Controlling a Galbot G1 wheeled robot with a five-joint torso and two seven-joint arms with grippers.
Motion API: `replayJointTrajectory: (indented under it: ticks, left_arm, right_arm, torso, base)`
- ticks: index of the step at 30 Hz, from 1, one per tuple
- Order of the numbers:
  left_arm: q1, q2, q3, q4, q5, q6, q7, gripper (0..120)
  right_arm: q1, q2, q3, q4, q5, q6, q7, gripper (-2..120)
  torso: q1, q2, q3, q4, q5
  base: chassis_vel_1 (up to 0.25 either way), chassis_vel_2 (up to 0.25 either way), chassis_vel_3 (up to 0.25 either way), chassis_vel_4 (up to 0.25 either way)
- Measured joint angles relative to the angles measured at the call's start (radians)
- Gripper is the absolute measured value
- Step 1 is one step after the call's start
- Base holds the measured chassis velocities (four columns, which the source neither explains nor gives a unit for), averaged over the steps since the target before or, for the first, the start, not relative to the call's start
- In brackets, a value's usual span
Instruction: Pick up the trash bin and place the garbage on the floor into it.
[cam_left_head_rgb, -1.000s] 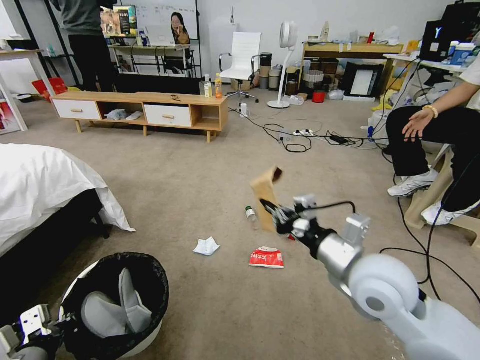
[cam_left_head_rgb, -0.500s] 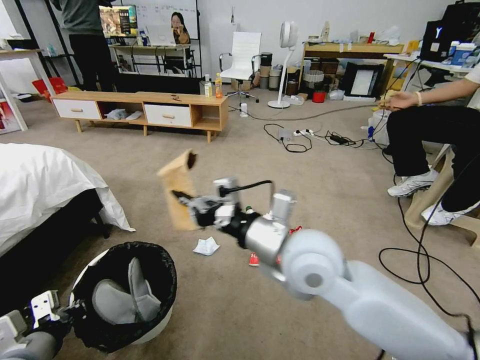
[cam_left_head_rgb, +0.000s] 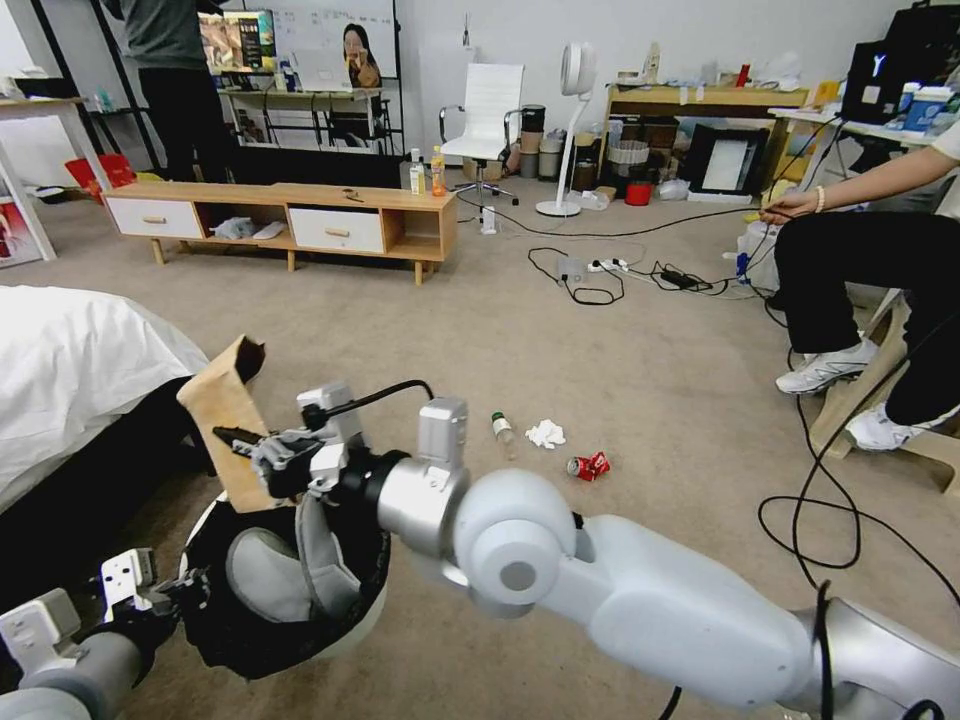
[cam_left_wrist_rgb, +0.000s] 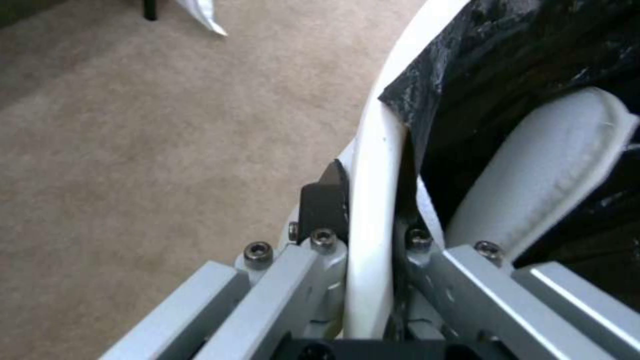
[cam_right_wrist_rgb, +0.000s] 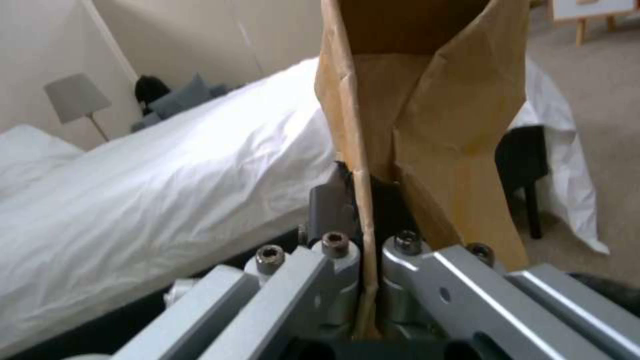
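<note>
Paper bag: brown, pinched upright in the right gripper (cam_left_head_rgb: 240, 440), held over the bin's rim at about 11 o'clock of its mouth; the right wrist view shows the jaws closed on its lower edge (cam_right_wrist_rgb: 363, 250).
Bin: white, black-lined (cam_left_head_rgb: 215, 640), at 7 o'clock of the head view, beside the bed (cam_left_head_rgb: 80, 370); something pale and padded lies inside.
Left gripper: (cam_left_head_rgb: 150, 590) clamps the bin's white wall (cam_left_wrist_rgb: 373, 200), one finger outside, one inside.
Floor: beige carpet (cam_left_head_rgb: 480, 330).
Left on the floor: small bottle (cam_left_head_rgb: 503, 432), tissue (cam_left_head_rgb: 545, 433), crushed red can (cam_left_head_rgb: 588, 465), near each other at mid-view, 2 o'clock from the bin.
Progress: bin is in hand; paper bag not yet released; judged early, with at least three pieces to fetch after this one.
</note>
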Motion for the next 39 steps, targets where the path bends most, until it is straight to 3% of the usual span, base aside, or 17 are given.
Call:
replayJointTrajectory:
  ticks: [24,39]
  left_arm:
    - [0.024,0.005,-0.029,-0.066,-0.057,0.000,-0.001,2]
    - [0.018,-0.009,-0.019,-0.060,-0.053,0.000,-0.001,2]
  right_arm:
    - [-0.094,-0.034,-0.059,-0.057,-0.072,-0.025,0.025,0]
    - [-0.185,-0.075,-0.065,-0.065,-0.119,-0.024,0.021,0]
  torso:
    - [0.000,0.000,0.000,0.0003,0.0002]
    - [0.000,0.000,0.000,0.0003,0.0003]
  base:
    - [0.000,0.000,0.000,0.000]
    - [0.000,0.000,0.000,0.000]
